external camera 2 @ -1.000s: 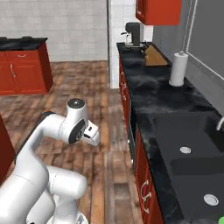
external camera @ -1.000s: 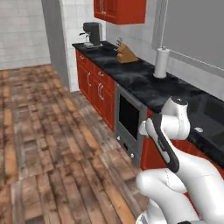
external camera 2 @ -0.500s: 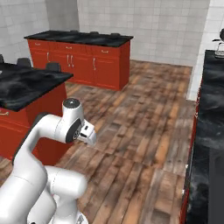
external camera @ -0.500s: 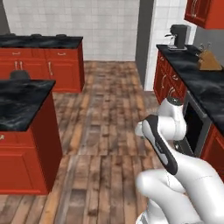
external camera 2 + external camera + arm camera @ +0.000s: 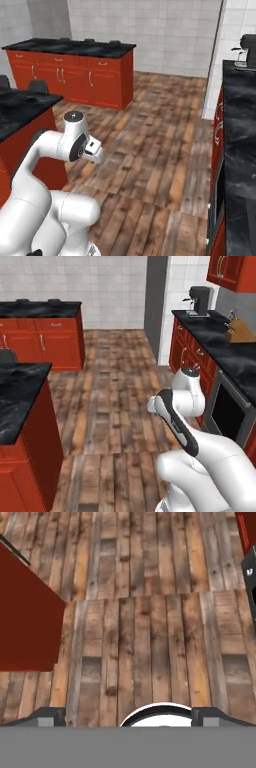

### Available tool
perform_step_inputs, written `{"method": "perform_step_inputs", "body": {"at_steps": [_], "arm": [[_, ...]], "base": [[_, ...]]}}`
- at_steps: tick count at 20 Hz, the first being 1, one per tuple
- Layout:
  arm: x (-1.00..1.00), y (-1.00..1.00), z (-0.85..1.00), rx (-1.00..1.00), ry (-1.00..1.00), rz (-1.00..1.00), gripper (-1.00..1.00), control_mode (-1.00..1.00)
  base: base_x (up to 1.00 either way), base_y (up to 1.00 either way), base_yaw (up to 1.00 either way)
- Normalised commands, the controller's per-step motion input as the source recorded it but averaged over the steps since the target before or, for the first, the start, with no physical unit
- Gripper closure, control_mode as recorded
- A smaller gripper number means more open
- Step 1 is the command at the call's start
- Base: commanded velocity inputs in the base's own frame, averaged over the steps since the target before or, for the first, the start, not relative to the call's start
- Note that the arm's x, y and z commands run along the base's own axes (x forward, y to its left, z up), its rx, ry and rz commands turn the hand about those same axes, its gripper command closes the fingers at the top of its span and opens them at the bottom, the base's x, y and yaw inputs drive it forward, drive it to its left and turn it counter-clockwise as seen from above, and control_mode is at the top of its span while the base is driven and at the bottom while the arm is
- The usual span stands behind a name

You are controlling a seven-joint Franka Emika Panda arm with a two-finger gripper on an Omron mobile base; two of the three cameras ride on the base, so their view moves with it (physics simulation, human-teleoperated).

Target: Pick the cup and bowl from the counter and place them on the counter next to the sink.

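Note:
The cup, the bowl and the sink are out of view. A glossy black counter [image 5: 220, 348] runs along the right wall over red cabinets, and it shows at the right edge too [image 5: 240, 125]. My arm is folded close above the base. In the hand view my gripper [image 5: 129, 716] points down at the wooden floor [image 5: 150, 637]. Its fingertips [image 5: 50, 717] stand wide apart, open, with nothing between them.
A black-topped island [image 5: 20, 391] on red cabinets stands to the left, close to the base [image 5: 20, 107]. Another red cabinet run [image 5: 40, 331] lines the far wall. A coffee machine [image 5: 200, 301], a knife block [image 5: 239, 331] and an oven [image 5: 227, 411] sit on the right. Open floor lies between.
The whole picture has swung: the base has turned away from the sink counter, and the island and far cabinets have come into view. The arm keeps its folded pose and the gripper stays open.

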Motion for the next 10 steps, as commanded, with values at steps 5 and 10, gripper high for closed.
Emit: {"method": "perform_step_inputs", "body": {"at_steps": [5, 10], "arm": [[0.00, 0.00, 0.00, 0.00, 0.00, 0.00, -1.00, 1.00], [0.00, 0.00, 0.00, 0.00, 0.00, 0.00, -1.00, 1.00]], "base": [[-0.58, 0.35, -0.12], [-0.83, 0.33, -0.17]]}}
